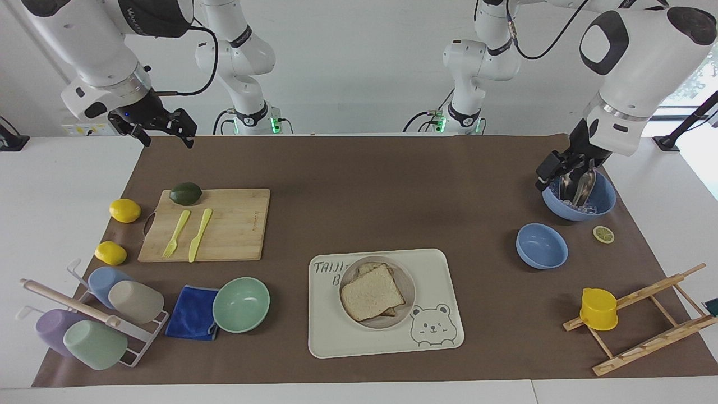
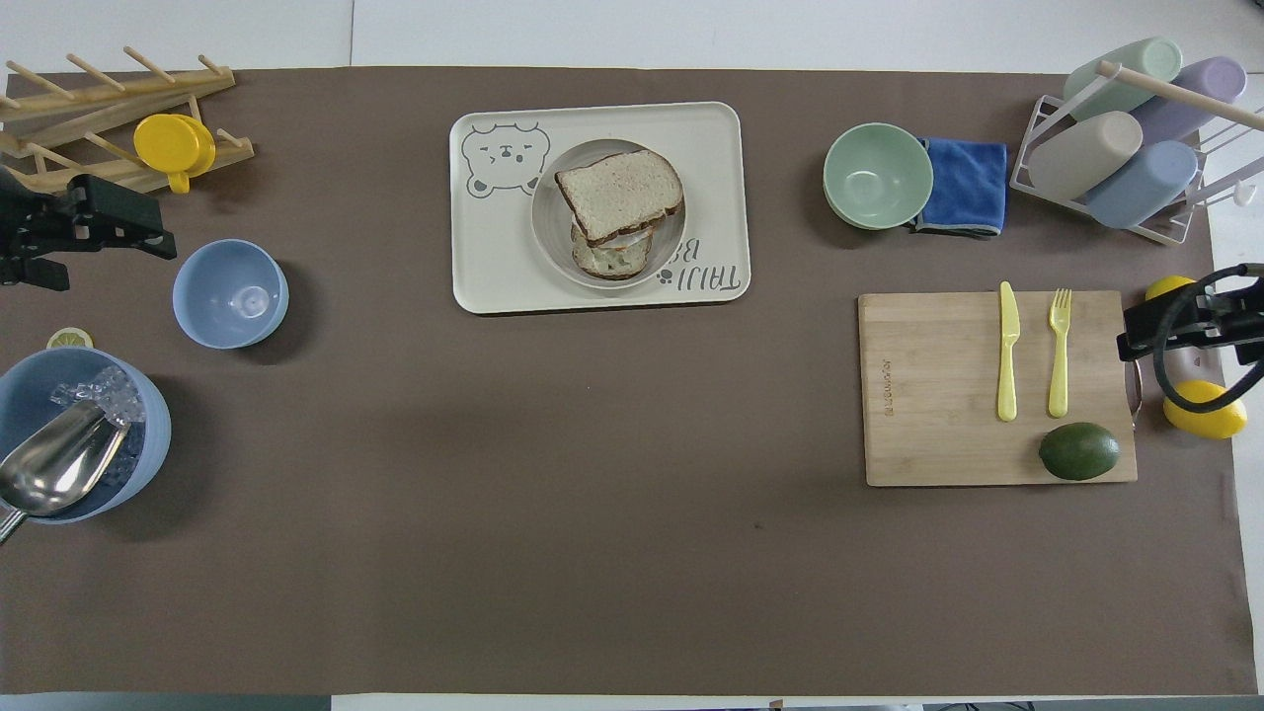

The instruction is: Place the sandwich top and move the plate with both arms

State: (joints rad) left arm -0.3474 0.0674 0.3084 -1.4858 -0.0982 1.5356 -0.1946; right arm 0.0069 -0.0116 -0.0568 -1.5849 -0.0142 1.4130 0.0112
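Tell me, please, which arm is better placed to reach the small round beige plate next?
Probably the left: its tool hangs near the blue ice bowl, closer to the beige plate than the right tool, raised near the table corner.

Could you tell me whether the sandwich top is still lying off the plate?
No, the sandwich top already lies on the other slice on the plate, which sits on the tray.

We see pale speckled bread [image 1: 371, 292] w/ brown crust on a beige plate [image 1: 406, 288], cream tray [image 1: 437, 314] w/ grey bear drawing, mint bowl [image 1: 241, 304], blue cloth [image 1: 192, 312], brown mat [image 1: 359, 196].
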